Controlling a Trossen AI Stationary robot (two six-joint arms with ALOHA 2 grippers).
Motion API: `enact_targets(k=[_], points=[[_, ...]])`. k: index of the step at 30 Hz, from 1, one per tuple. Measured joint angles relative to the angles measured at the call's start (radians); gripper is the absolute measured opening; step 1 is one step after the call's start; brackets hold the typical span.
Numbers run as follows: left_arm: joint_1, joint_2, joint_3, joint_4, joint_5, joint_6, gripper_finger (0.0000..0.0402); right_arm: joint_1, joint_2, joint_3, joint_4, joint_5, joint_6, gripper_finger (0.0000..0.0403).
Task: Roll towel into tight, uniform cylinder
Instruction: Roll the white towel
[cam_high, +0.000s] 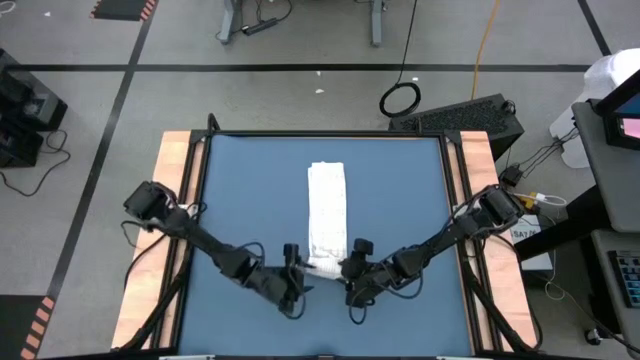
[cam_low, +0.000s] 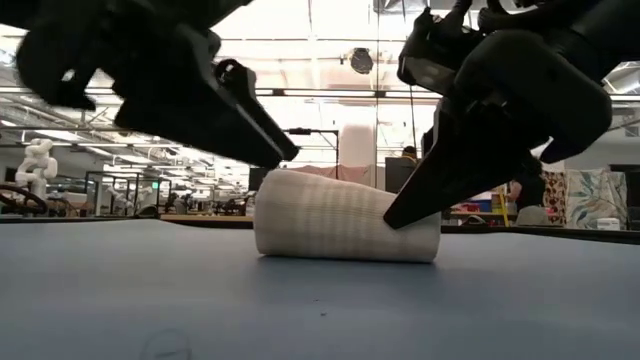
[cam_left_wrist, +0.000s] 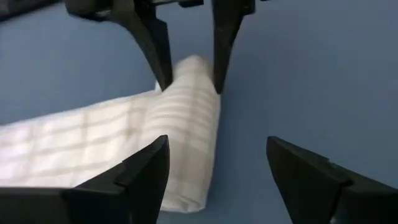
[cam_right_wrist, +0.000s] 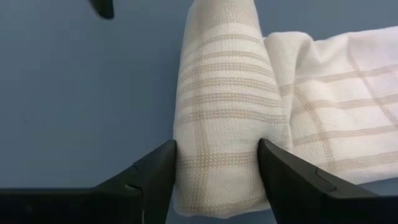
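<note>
The right gripper (cam_right_wrist: 216, 171) has its jaws set on either side of the rolled end of the towel (cam_high: 326, 215), the inner faces touching the cloth, so it reads as a clamp on that end of the roll. The left gripper (cam_left_wrist: 217, 171) stands with its jaws apart; in its own wrist view one jaw overlaps the roll's near end while the other hangs over bare table (cam_high: 240, 200), so it grips nothing.

In the high view both grippers meet at the near end of the towel, which lies as a folded strip down the middle of the table, running away from the arms. Only that near end is wound up. I judge the task as begun but far from finished: a short, fat roll exists, and most of the strip lies flat and remains to be taken in.

The low view alone shows the roll's profile: a squat cylinder resting on the table, thicker at the left end than at the right, with a jaw slanting down to it at each side. The wrist views alone show how each pair of jaws meets the cloth. The high view alone shows the unrolled length.
</note>
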Motion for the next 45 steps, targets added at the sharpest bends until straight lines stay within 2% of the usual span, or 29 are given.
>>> enact_targets(k=[6,11,16,23,27,30,35,38,42,45], points=[[-0.023,0.053,0.001,0.049,-0.122,0.123,0.027,-0.02,-0.001,0.0,0.013,-0.049,-0.04,0.0212],[0.004,0.068,0.002,0.076,-0.124,0.147,0.027,-0.029,-0.001,-0.001,0.016,-0.06,-0.094,0.0212],[0.055,0.068,0.002,0.011,-0.026,0.082,0.0256,-0.038,-0.001,-0.002,0.017,-0.064,-0.101,0.0212],[0.105,0.065,-0.008,-0.014,0.096,-0.019,0.0176,-0.04,-0.001,-0.002,0.019,-0.057,-0.106,0.0212],[0.127,0.062,-0.02,-0.013,0.153,-0.079,0.0133,-0.032,-0.003,-0.003,0.023,-0.014,-0.131,0.0214],[0.148,0.061,-0.028,-0.013,0.202,-0.096,0.0115,-0.004,-0.018,-0.005,0.022,0.067,-0.213,0.0225],[0.2,0.062,-0.029,-0.015,0.337,-0.157,0.0111,0.064,-0.043,-0.01,0.014,0.223,-0.39,0.0258],[0.227,0.063,-0.03,-0.023,0.403,-0.188,0.0112,0.102,-0.041,-0.01,0.022,0.33,-0.428,0.0276],[0.26,0.063,-0.029,-0.051,0.444,-0.225,0.0112,0.119,-0.023,-0.009,0.051,0.359,-0.458,0.0285],[0.293,0.063,-0.029,-0.06,0.511,-0.247,0.0113,0.1,-0.014,-0.008,0.076,0.332,-0.453,0.0285]])
